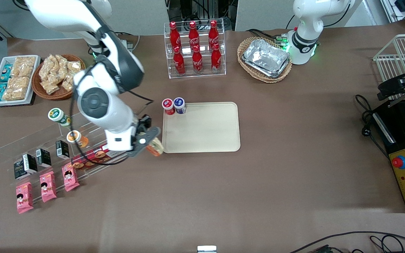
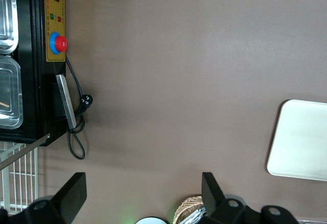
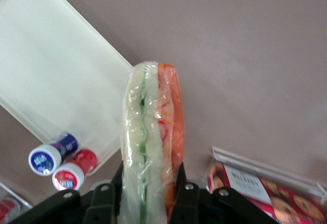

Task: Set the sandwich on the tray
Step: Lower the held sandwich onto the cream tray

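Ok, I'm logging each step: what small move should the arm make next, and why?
Probably carry the sandwich sideways over the tray. The pincer is shut on it, hanging just beside the tray's edge toward the working arm's end, not yet above it.

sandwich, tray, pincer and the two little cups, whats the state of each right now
sandwich: wrapped, held edge-up in the pincer, above the table beside the tray, not on it yet
pincer: shut on the sandwich
tray: flat on the table, holds only the two cups
red-lidded cup: upright at a tray corner
blue-lidded cup: upright beside it
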Robot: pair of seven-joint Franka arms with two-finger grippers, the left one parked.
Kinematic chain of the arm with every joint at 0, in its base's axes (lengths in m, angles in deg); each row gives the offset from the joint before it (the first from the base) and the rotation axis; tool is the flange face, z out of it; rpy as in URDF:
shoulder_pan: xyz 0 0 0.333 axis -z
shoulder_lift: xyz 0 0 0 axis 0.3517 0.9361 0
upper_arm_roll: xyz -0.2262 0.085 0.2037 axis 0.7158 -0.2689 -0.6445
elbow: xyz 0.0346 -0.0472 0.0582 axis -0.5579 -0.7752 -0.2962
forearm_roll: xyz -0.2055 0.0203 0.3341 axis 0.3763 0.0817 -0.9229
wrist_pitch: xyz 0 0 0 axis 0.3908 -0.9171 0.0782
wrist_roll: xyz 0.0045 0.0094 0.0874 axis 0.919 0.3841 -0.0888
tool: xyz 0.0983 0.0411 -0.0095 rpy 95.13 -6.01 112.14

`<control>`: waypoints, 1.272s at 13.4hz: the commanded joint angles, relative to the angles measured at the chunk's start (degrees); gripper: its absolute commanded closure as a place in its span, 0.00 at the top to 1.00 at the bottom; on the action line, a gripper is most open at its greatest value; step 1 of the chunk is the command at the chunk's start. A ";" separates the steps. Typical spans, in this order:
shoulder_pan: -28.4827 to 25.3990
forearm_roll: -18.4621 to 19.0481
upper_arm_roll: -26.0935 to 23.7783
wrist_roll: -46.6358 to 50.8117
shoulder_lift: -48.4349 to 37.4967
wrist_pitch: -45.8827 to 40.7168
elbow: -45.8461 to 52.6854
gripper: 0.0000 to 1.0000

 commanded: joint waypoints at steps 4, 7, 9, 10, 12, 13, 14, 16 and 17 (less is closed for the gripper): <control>-5.84 6.94 -0.28 -7.66 7.41 8.68 2.18 0.50; -8.55 7.11 -0.37 -7.94 8.82 10.80 2.18 0.38; -10.75 7.98 -0.37 -8.03 10.49 13.16 2.18 0.37; -11.98 9.56 -0.37 -8.29 11.54 15.35 2.18 0.37; -14.87 11.06 -0.37 -8.47 13.13 17.75 2.18 0.37; -15.76 11.50 -0.37 -8.73 13.57 17.84 2.10 0.37; -15.94 12.99 -0.37 -9.87 14.27 17.92 2.01 0.37; -17.43 13.88 -0.46 -11.45 15.33 18.36 1.66 0.37; -17.96 14.40 -0.37 -11.55 16.38 19.23 1.66 0.37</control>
